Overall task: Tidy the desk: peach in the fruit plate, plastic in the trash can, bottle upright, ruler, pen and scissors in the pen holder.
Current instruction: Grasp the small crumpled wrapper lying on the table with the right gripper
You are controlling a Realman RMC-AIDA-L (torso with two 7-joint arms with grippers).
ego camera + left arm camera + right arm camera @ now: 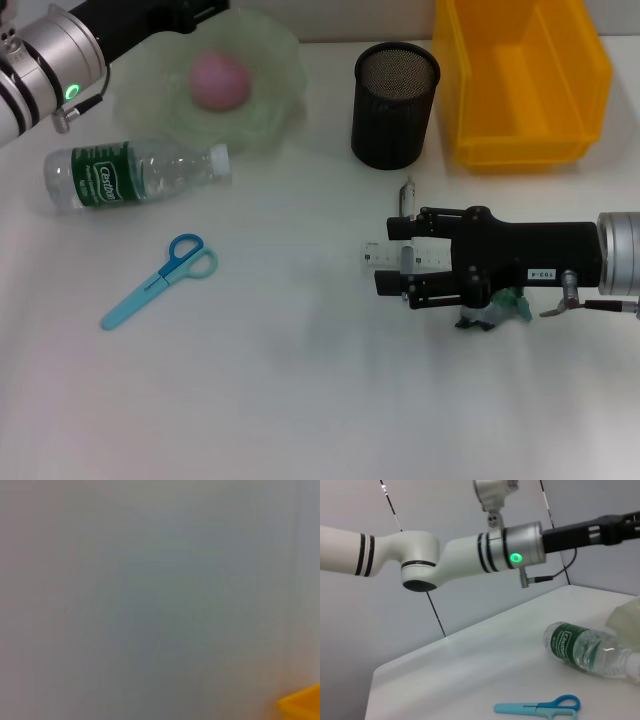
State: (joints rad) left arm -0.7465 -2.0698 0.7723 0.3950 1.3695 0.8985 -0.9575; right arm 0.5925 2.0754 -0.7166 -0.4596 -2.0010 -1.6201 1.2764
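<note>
At the table's ten o'clock the left gripper hangs over the fruit plate, which holds the peach — I cannot tell how its fingers stand. The bottle lies on its side at nine o'clock, cap toward three. The scissors lie diagonal, loops toward one o'clock. At four o'clock the right gripper hangs open over the ruler, long axis nine-to-three. To do this well, grip and raise it, tip it vertical, centre it over the pen holder at twelve o'clock — then release.
</note>
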